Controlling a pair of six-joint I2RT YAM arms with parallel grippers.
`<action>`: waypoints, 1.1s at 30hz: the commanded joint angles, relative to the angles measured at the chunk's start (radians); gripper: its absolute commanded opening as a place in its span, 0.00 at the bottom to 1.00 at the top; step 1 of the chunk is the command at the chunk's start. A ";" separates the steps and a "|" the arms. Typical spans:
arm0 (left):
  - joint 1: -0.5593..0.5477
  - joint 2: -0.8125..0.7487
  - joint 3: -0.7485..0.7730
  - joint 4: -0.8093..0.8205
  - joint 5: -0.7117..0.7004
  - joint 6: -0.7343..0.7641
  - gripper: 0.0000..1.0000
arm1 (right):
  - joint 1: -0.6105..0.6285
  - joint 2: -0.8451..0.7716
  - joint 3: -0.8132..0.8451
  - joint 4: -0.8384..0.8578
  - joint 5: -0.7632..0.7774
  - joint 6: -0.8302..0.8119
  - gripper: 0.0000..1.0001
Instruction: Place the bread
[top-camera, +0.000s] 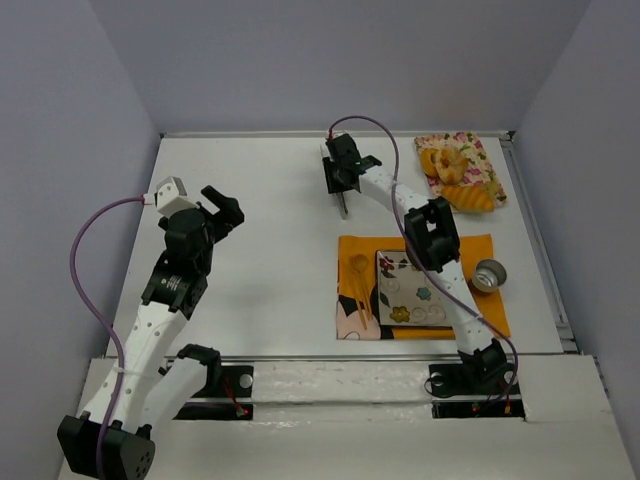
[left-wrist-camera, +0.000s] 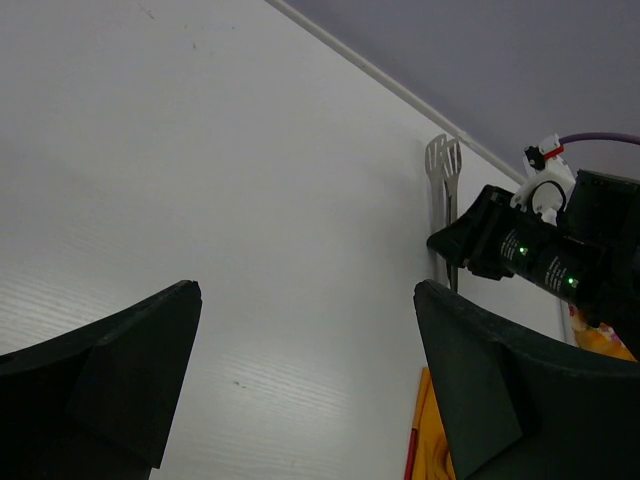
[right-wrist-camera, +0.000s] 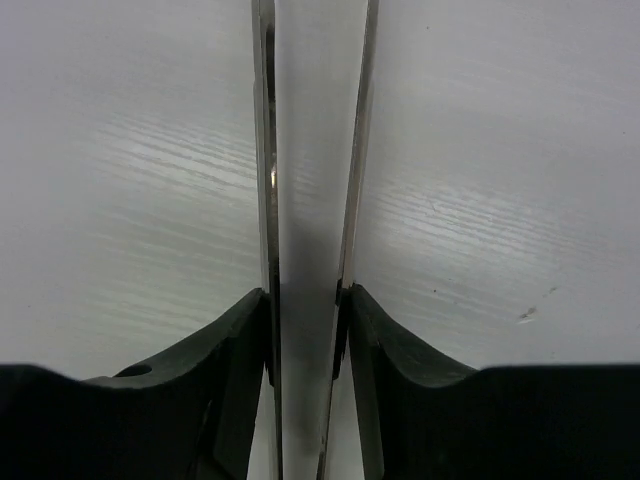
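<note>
The bread (top-camera: 451, 166), a pale golden ring bun, lies on a floral cloth (top-camera: 487, 160) at the back right, beside an orange ridged loaf (top-camera: 469, 198). My right gripper (top-camera: 343, 190) is at the back centre, well left of the bread. It is shut on metal tongs (top-camera: 344, 207). In the right wrist view the two tong arms (right-wrist-camera: 310, 150) are pressed between the fingers of the right gripper (right-wrist-camera: 305, 292). The left wrist view shows the tongs' slotted tips (left-wrist-camera: 445, 168) lying on the table. My left gripper (top-camera: 222, 212) is open over bare table at mid left, its fingers (left-wrist-camera: 150, 350) wide apart and holding nothing.
An orange mat (top-camera: 470, 248) lies at the right, in front of the floral cloth. On it is a square patterned plate (top-camera: 415, 290), with a small metal cup (top-camera: 489, 275) to its right. The right arm (top-camera: 440, 250) crosses above the mat. The mat's edge (left-wrist-camera: 430, 440) shows in the left wrist view.
</note>
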 joint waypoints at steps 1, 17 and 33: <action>0.004 -0.016 -0.001 0.013 -0.019 -0.002 0.99 | 0.000 -0.034 0.009 -0.031 0.000 -0.004 0.39; 0.004 0.004 -0.007 0.033 0.022 -0.005 0.99 | -0.033 -0.912 -0.843 0.130 0.176 0.093 0.40; 0.004 0.072 -0.011 0.063 0.051 -0.005 0.99 | -0.319 -1.371 -1.195 -0.037 0.314 0.126 0.47</action>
